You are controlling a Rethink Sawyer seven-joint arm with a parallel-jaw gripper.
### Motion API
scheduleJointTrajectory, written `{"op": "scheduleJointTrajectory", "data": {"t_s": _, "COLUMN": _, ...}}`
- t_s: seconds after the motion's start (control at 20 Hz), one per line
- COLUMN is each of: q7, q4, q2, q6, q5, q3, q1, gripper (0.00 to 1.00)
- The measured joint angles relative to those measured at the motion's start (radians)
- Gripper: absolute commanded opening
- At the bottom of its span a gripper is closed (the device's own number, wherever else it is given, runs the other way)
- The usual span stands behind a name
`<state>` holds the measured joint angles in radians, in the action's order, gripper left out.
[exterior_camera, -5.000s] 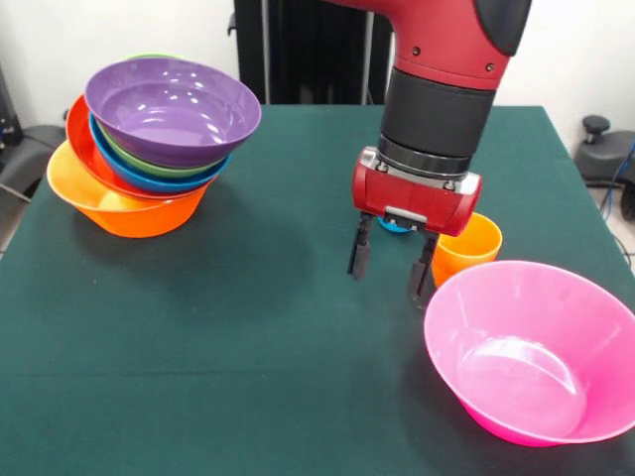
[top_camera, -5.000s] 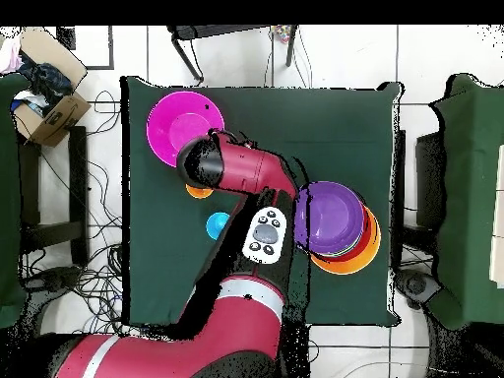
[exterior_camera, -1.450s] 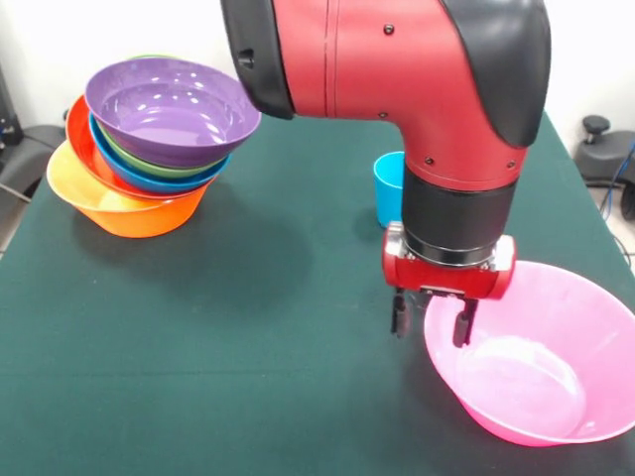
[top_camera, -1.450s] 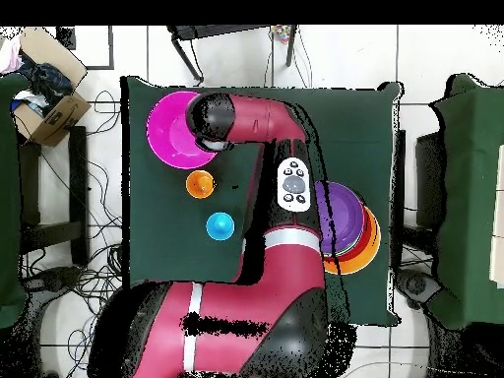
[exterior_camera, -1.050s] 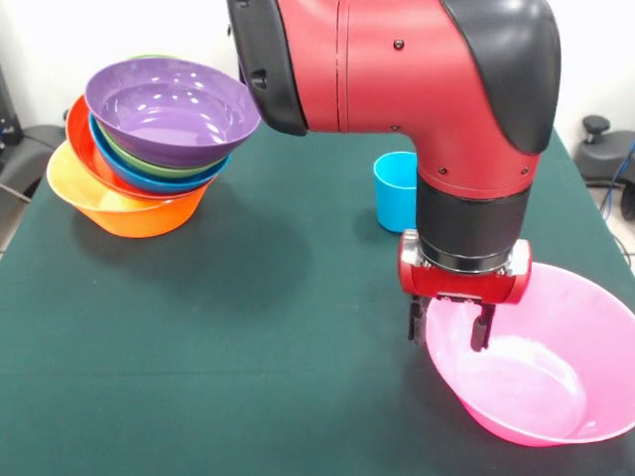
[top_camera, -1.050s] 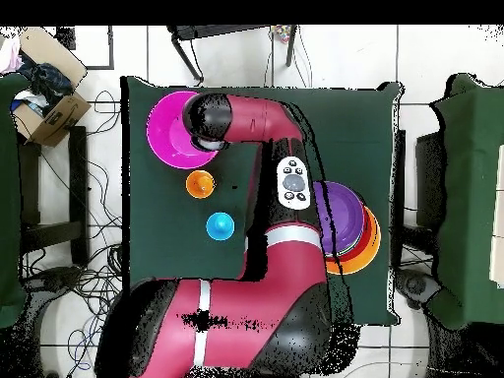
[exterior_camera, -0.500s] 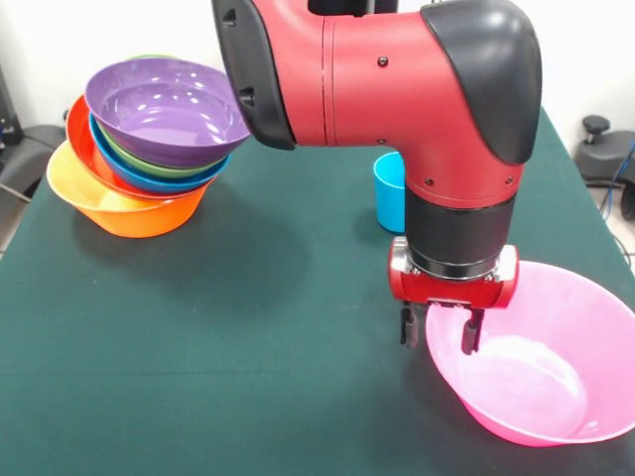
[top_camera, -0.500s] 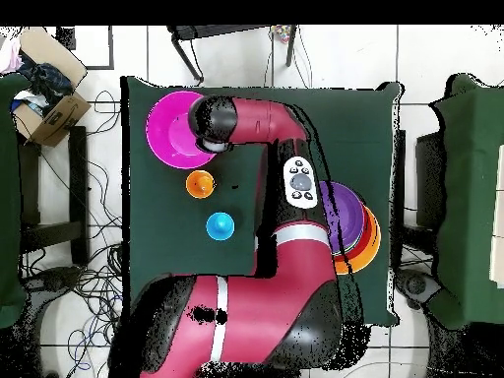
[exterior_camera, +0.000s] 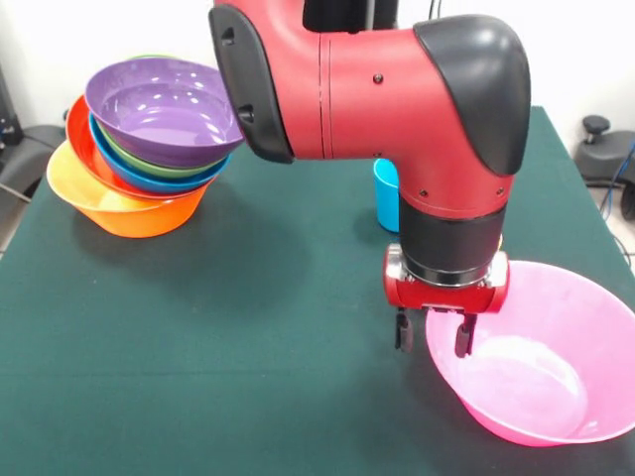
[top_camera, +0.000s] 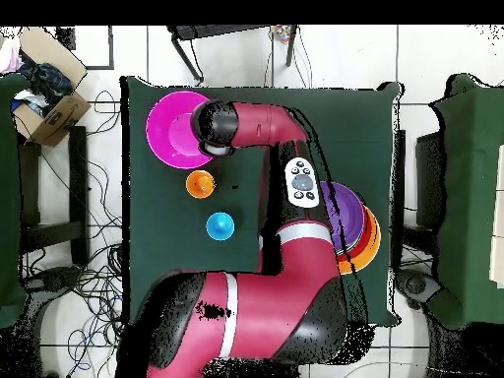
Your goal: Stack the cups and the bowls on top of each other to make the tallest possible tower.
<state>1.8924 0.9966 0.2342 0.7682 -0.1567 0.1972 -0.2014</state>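
The pink bowl [exterior_camera: 541, 367] sits alone at the near right of the table; it also shows in the overhead view [top_camera: 169, 123]. My gripper [exterior_camera: 433, 335] hangs at its left rim, open, with one finger outside the rim and one inside the bowl. The tower [exterior_camera: 149, 149] stands at the far left: the big orange bowl [exterior_camera: 119, 210] at the base, the purple bowl [exterior_camera: 169, 109] on top. A blue cup [exterior_camera: 384, 194] stands behind my arm. The overhead view shows the orange cup [top_camera: 200, 183] and blue cup [top_camera: 220, 226] apart on the cloth. The yellow cup is out of view.
My thick red arm [exterior_camera: 377, 89] crosses the middle of the table and hides the orange cup in the front view. The green tablecloth [exterior_camera: 198, 327] lies bare in front of the tower. A cardboard box [top_camera: 47, 98] sits off the table.
Since five seconds ago my gripper has moved from beside the orange cup to the pink bowl's rim. In the last half second it shifted slightly left; the bowl has not moved.
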Motion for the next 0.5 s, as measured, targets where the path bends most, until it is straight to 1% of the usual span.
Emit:
{"op": "scheduleJointTrajectory", "data": {"t_s": 0.1, "q7": 0.0, "q4": 0.0, "q2": -0.009, "q6": -0.013, "q5": -0.006, "q3": 0.006, "q1": -0.003, "gripper": 1.0}}
{"op": "scheduleJointTrajectory", "data": {"t_s": 0.3, "q7": 0.0, "q4": -0.001, "q2": -0.05, "q6": -0.064, "q5": -0.021, "q3": 0.024, "q1": -0.009, "gripper": 1.0}}
{"op": "scheduleJointTrajectory", "data": {"t_s": 0.4, "q7": 0.0, "q4": -0.002, "q2": -0.066, "q6": -0.074, "q5": -0.021, "q3": 0.031, "q1": -0.011, "gripper": 1.0}}
{"op": "scheduleJointTrajectory", "data": {"t_s": 0.5, "q7": 0.0, "q4": -0.007, "q2": -0.064, "q6": -0.075, "q5": -0.023, "q3": 0.039, "q1": -0.014, "gripper": 1.0}}
